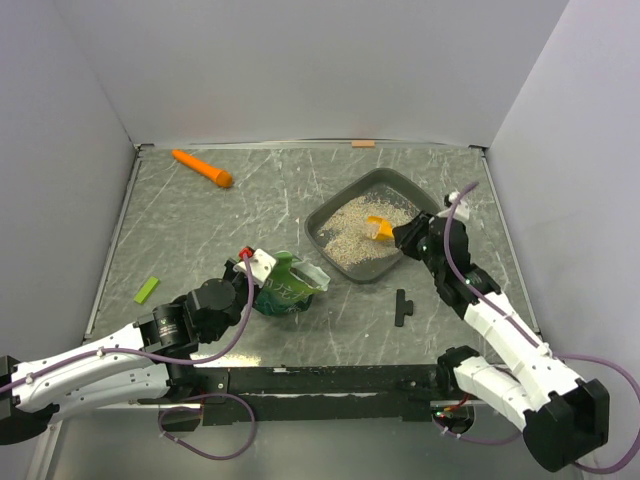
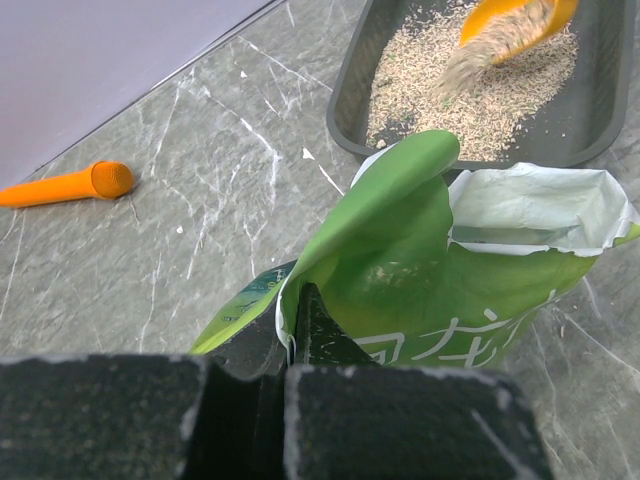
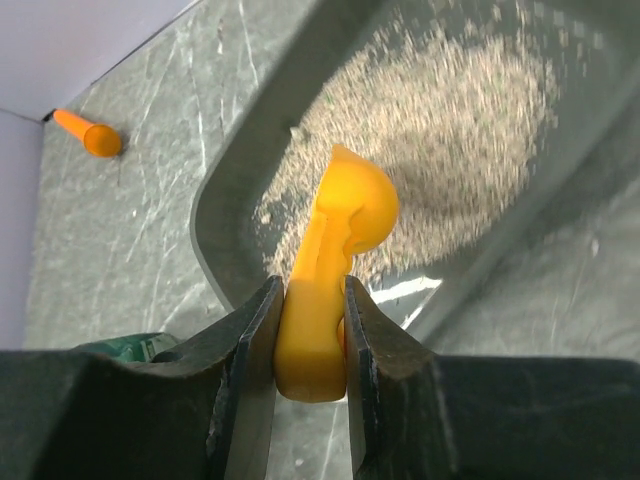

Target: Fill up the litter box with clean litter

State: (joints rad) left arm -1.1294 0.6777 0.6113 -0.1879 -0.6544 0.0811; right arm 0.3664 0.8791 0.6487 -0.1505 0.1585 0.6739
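Note:
The dark grey litter box sits right of centre, with pale clean litter spread over its floor. My right gripper is shut on the handle of a small orange scoop held over the box. In the right wrist view the fingers clamp the scoop above the litter. In the left wrist view granules stream from the tilted scoop into the litter box. My left gripper is shut on the edge of the open green bag, which stands just left of the box.
An orange carrot-shaped object lies at the back left. A small green strip rests near the left edge. A black T-shaped piece lies in front of the litter box. Grey walls enclose the table on three sides.

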